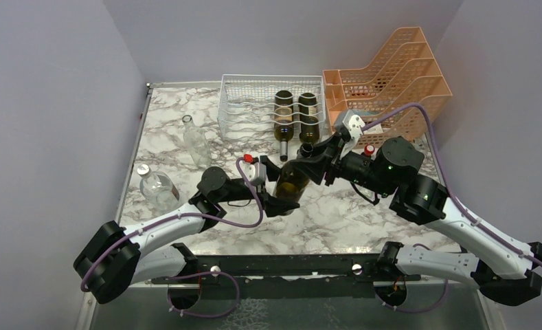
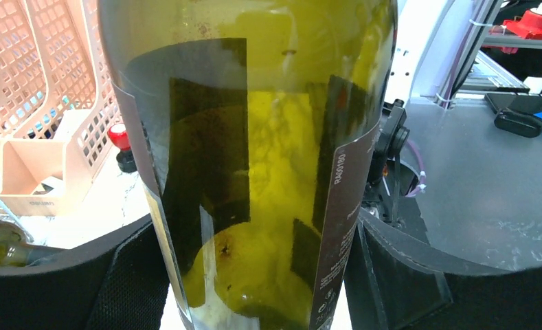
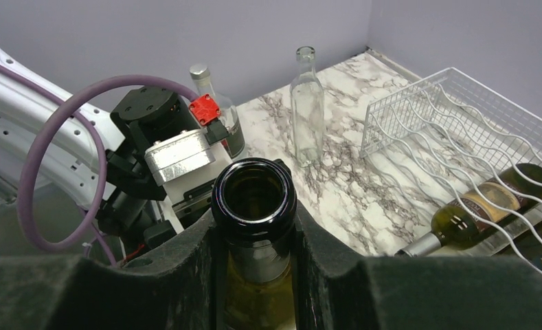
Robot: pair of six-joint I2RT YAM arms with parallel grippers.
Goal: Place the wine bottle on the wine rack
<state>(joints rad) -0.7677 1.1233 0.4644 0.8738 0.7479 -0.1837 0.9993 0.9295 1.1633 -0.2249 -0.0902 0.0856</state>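
Note:
An olive-green wine bottle [image 1: 294, 177] with a dark label and an open mouth is held tilted in the air over the middle of the marble table. My left gripper [image 1: 284, 201] is shut on its lower body. In the left wrist view the bottle [image 2: 268, 137] fills the frame between the black pads [image 2: 62, 289]. My right gripper [image 1: 314, 152] is shut on its neck, just below the mouth [image 3: 254, 196]. The white wire wine rack [image 1: 251, 103] stands behind, at the back of the table. Two bottles [image 1: 283, 113] lie in its right cradles. It also shows in the right wrist view [image 3: 446, 124].
An orange perforated file tray [image 1: 391, 75] stands right of the rack. A tall clear glass bottle [image 1: 196, 141] and a shorter one with a silver cap [image 1: 156, 189] stand on the left side of the table. Walls close in the back and both sides.

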